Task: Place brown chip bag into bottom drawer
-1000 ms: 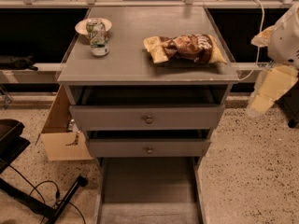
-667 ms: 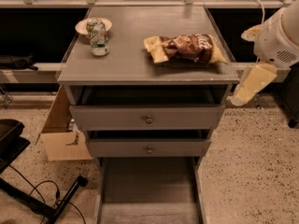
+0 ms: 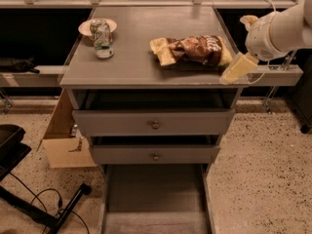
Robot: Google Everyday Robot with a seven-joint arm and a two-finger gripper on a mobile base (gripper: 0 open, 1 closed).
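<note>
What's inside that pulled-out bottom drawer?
Only bare grey floor shows in the bottom drawer; its back end is hidden under the middle drawer. The brown chip bag lies on the cabinet top, the gripper beside it.

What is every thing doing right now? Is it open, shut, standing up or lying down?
Chip bag: lying on the cabinet top, crinkled.
Can: standing upright by a plate.
Bottom drawer: pulled open.
Middle drawer: partly open.
Top drawer: partly open.
Gripper: beside the bag's right end.
</note>
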